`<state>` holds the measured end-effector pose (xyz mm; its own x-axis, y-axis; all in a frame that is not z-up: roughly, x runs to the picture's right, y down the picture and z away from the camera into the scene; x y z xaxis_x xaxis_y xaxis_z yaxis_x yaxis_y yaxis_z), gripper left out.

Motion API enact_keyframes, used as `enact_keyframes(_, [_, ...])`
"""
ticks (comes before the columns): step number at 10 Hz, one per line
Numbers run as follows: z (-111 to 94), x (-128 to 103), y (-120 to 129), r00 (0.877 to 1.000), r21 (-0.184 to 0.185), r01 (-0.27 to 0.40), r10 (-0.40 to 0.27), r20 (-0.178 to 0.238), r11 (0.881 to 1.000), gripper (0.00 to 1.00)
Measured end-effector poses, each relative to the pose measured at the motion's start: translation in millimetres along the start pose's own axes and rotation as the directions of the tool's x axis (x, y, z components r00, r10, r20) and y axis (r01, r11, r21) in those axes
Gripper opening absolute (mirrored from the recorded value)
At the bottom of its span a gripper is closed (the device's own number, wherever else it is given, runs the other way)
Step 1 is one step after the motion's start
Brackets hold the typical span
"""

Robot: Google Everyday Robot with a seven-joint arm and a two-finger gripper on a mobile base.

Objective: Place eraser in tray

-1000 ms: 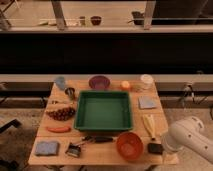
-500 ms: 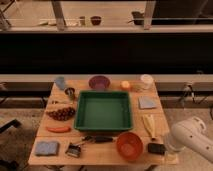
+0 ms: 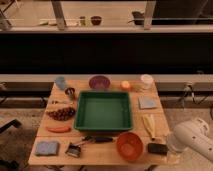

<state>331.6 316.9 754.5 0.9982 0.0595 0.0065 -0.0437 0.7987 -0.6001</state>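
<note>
The eraser (image 3: 157, 148), a small flat black block, lies on the wooden table near its front right corner, right of the red-orange bowl (image 3: 129, 145). The green tray (image 3: 104, 111) sits in the middle of the table and holds nothing. My white arm (image 3: 192, 139) reaches in from the lower right. My gripper (image 3: 170, 145) is at the arm's end, just right of the eraser and low by the table's edge. The arm hides most of it.
A black-handled tool (image 3: 97, 139) and a brush (image 3: 75, 149) lie in front of the tray. A blue-grey cloth (image 3: 148, 102) and a yellow item (image 3: 148, 125) lie to its right. Grapes (image 3: 61, 113), a purple bowl (image 3: 99, 82) and cups lie left and behind.
</note>
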Motion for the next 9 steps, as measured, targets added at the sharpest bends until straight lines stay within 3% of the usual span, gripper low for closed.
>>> enact_keyframes(7, [-3,-10,3,1.000,-0.006,0.023,-0.023,0.018,1.000,0.10])
enact_keyframes(8, [-11,-9,-1,1.000,-0.002,0.010,-0.010,0.012,1.000,0.02])
enact_keyframes(9, [-21,-8,-6,1.000,-0.007,-0.004,0.004,0.004,1.000,0.00])
